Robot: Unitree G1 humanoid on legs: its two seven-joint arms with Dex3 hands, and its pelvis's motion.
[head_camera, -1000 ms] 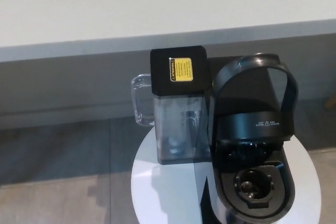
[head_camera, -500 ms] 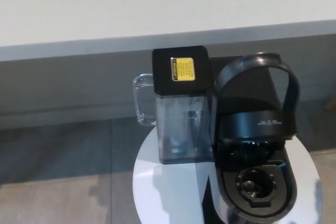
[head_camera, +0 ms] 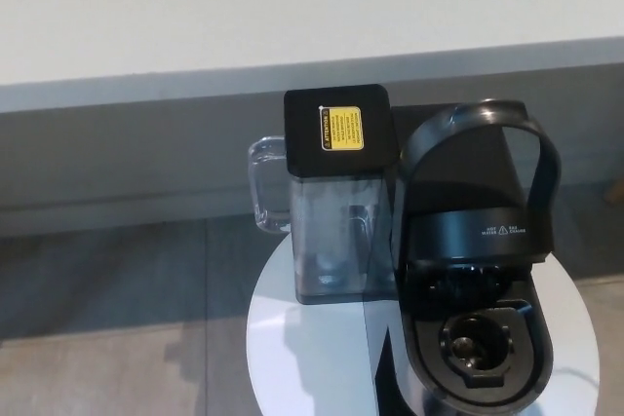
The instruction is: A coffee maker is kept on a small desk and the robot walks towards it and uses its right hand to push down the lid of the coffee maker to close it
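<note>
neither hand shows in the head view, so i cannot tell whether the fingers of either are apart or together; nothing is being touched. at left of the small round white desk (head_camera: 292,358) stands the clear water tank (head_camera: 336,241), its handle sticking out to the left and a black cap with a yellow sticker (head_camera: 342,128) on top. it sits tight against the coffee maker (head_camera: 473,270), likely docked there to feed it. to the right, the lid (head_camera: 478,177) is tipped up and back, its looped handle arching overhead, which leaves the round pod chamber (head_camera: 478,343) bare below. the lid stands right of picture centre, on the robot's right side, so i judge the right hand would need to come in from the right edge and press the raised handle down. the close is not yet begun.
</note>
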